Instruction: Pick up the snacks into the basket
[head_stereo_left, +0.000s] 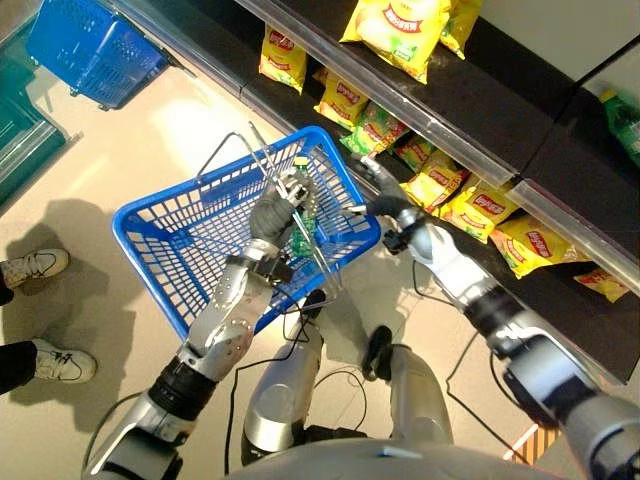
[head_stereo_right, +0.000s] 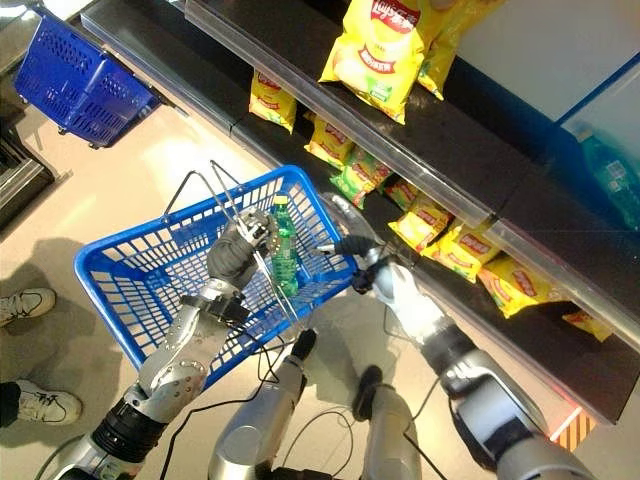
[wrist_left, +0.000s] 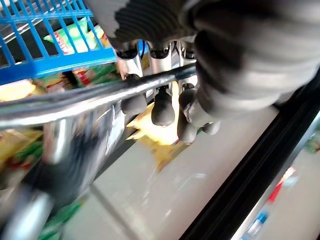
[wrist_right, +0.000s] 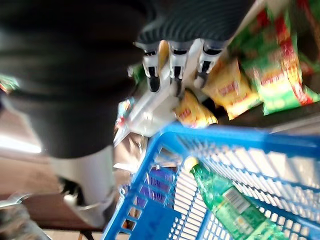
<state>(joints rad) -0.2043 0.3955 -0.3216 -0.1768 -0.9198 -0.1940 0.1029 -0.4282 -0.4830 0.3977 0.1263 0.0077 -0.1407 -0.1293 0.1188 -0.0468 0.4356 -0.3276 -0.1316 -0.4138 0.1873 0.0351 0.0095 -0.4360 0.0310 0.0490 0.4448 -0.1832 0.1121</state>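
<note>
left hand (head_stereo_left: 283, 205): silver fingers with dark tips curled round the thin metal wire handle (wrist_left: 100, 92) of the basket; carries it, not free for picking.
basket: blue plastic lattice shopping basket (head_stereo_left: 150, 225), hanging between robot and shelving, far rim near the shelf edge.
basket contents: green plastic bottle with yellow cap (head_stereo_right: 284, 243), lying along the basket floor, cap end toward the shelves; no snack bag made out inside.
right hand (head_stereo_left: 385, 205): just past the basket's right corner, reaching toward the upper shelf; fingers (wrist_right: 172, 70) extended side by side toward the bags, nothing pinched; thumb state not clear.
snacks: yellow and green foil crisp bags (head_stereo_left: 440, 180), standing in a row on the dark lower shelf (head_stereo_left: 560, 290), just beyond the right fingertips, row running along the shelf edge.
key relation: bags lie ahead of the right hand and on the far side of the basket rim; right hand nearer; judged next move a reach up to the large yellow bags on the upper shelf, then carry back over the rim.
farther: large yellow crisp bags (head_stereo_left: 400, 30) on the upper shelf; second blue plastic basket (head_stereo_left: 90, 50) on the floor, well apart.
</note>
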